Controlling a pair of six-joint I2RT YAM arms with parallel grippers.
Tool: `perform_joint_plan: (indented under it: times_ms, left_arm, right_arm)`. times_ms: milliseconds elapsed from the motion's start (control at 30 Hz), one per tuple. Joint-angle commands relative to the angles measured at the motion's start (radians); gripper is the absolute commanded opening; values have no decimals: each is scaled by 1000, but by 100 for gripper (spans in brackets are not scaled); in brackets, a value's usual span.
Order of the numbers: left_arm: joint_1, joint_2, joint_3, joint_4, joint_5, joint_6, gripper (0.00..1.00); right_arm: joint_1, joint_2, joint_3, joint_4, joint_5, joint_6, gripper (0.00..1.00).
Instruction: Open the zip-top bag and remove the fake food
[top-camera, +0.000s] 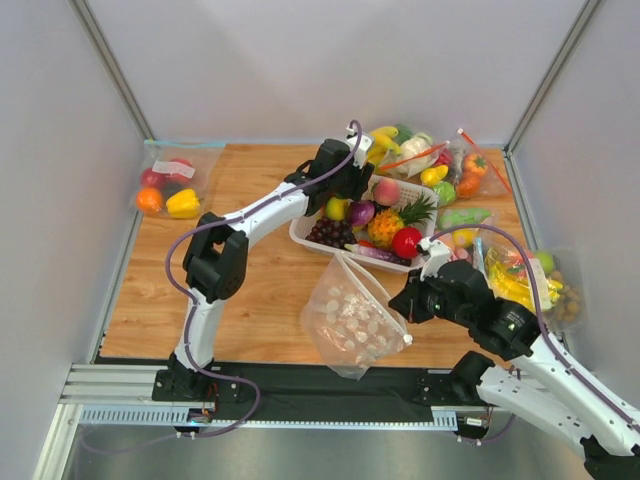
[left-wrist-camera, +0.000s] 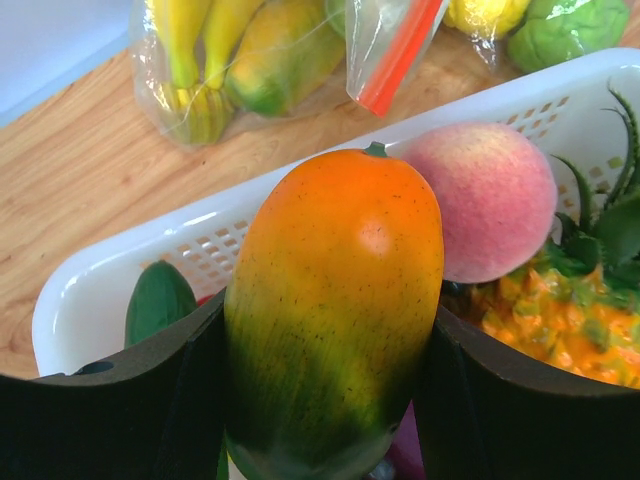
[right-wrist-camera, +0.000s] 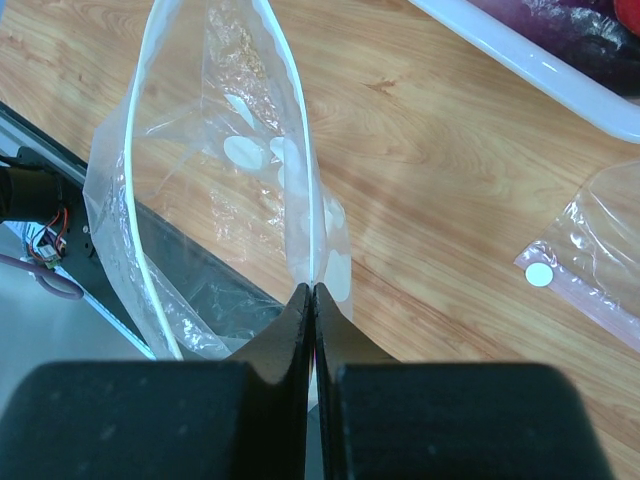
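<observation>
The zip-top bag (top-camera: 350, 315), clear with whitish dots, hangs open near the table's front edge and looks empty; it also shows in the right wrist view (right-wrist-camera: 230, 150). My right gripper (top-camera: 408, 300) (right-wrist-camera: 313, 292) is shut on its rim. My left gripper (top-camera: 342, 192) (left-wrist-camera: 330, 400) is shut on an orange-yellow and green oval fake fruit (left-wrist-camera: 335, 300) and holds it over the white basket (top-camera: 300, 232) (left-wrist-camera: 130, 270). The pink peach (top-camera: 385, 190) (left-wrist-camera: 490, 200) lies in the basket. A dark green piece (left-wrist-camera: 158, 300) lies by the basket's wall; what it is I cannot tell.
The basket also holds purple grapes (top-camera: 328, 232), a pineapple (top-camera: 392, 225) and a red fruit (top-camera: 406, 242). Bags with red-orange zip strips (top-camera: 440, 160) lie at the back right, a blue-zip bag (top-camera: 170, 185) at the back left, and a bag of bananas (top-camera: 525, 280) on the right.
</observation>
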Motion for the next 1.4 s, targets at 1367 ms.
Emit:
perform_joint_plan:
  times_ms: [1367]
  left_arm:
    - [17, -384, -190, -78, -73, 102, 88]
  right_arm:
    - [5, 110, -15, 166, -51, -21, 5]
